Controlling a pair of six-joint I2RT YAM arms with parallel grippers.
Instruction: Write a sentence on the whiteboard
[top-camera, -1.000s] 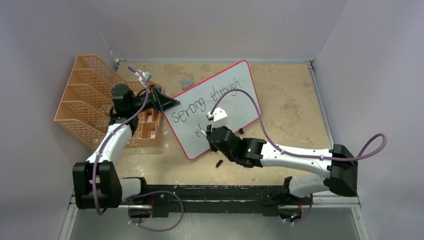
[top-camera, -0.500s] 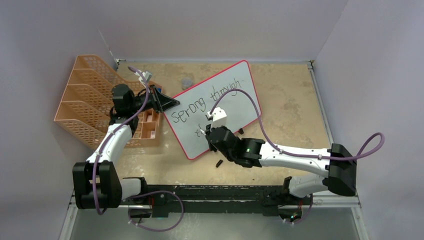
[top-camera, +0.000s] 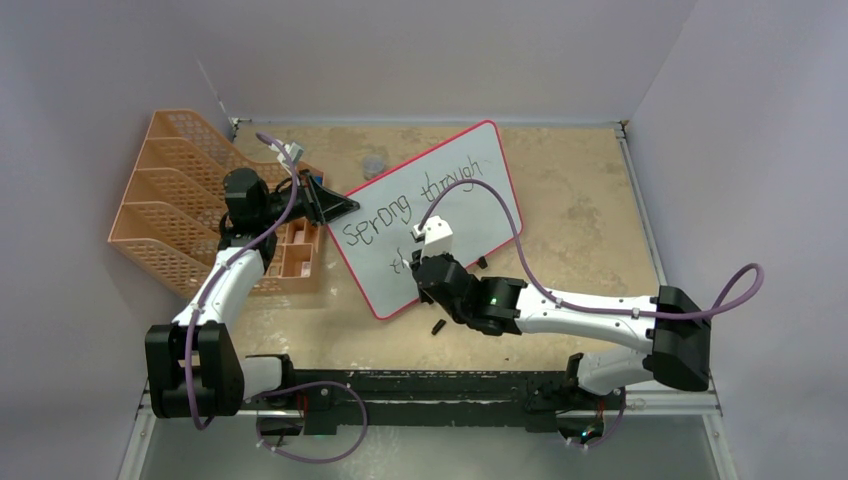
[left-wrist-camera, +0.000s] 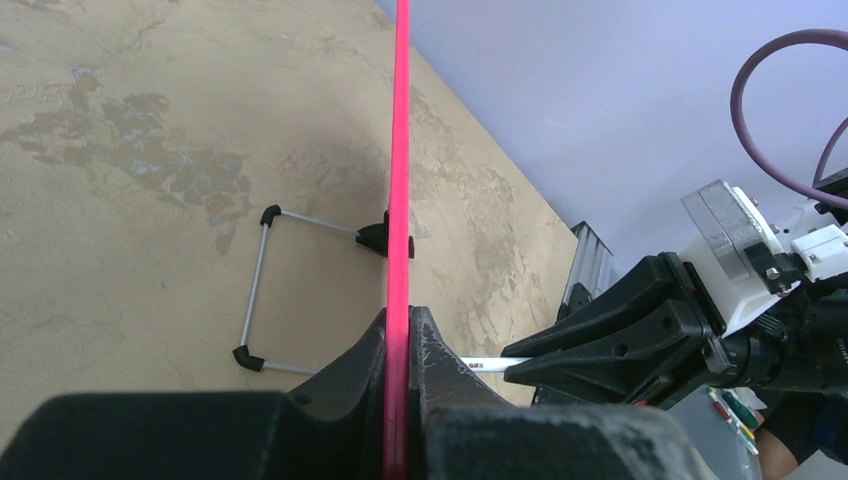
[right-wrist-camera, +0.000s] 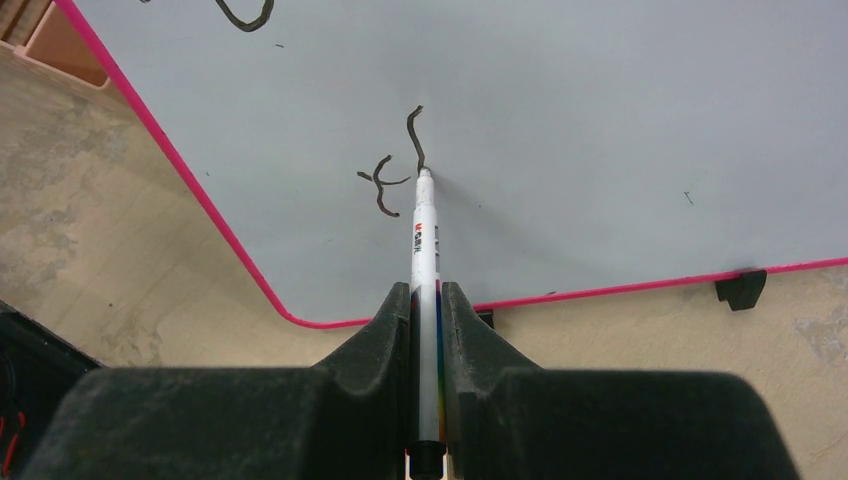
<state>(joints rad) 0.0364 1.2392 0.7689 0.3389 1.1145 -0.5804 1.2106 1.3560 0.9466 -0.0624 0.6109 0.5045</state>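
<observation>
Your left end effector (top-camera: 335, 207) is clenched on the whiteboard (top-camera: 475, 225) at its 9 o'clock frame edge, mid-table (top-camera: 580, 220). Your right end effector (right-wrist-camera: 427, 300) grasps the marker (right-wrist-camera: 425, 235), its tip on the second line of the sentence (top-camera: 372, 224). The board seems light, stiff and slick, so press gently.

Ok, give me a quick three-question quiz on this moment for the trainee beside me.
1. True or false: the left hand is shut on the whiteboard's pink frame.
2. What does the right hand hold? A) eraser B) marker C) cloth
3. How many lines of the sentence are begun?
Key: 1 true; 2 B; 3 two.
</observation>
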